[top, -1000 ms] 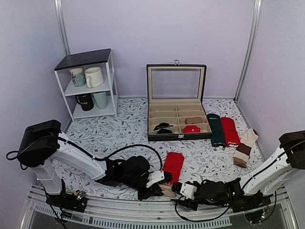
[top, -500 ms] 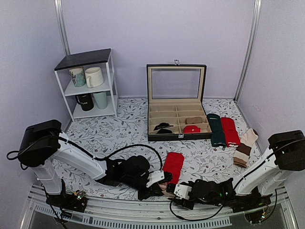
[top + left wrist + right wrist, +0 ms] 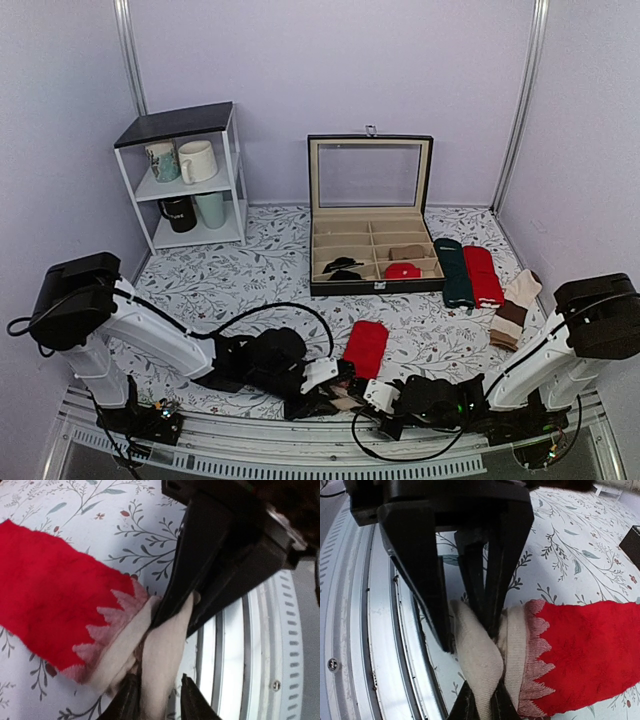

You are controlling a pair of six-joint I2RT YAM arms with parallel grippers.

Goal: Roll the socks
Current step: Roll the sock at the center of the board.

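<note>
The socks lie flat near the table's front edge, bright red with a beige end toward the arms. My left gripper and right gripper meet at that end. In the left wrist view the red part lies to the left. The beige end runs between the fingers of my left gripper, which stands open with a gap at its right finger. In the right wrist view my right gripper is shut on a raised beige fold, beside the red part.
A black compartment box with its lid up stands behind the socks. To its right lie a dark green sock, a plain red sock and beige-brown socks. A white shelf with mugs stands back left. The metal rail borders the near edge.
My right gripper has slid left to the beige end and shut on it. My left gripper, shut on that end before, has loosened its jaws. The socks have stayed in place.
</note>
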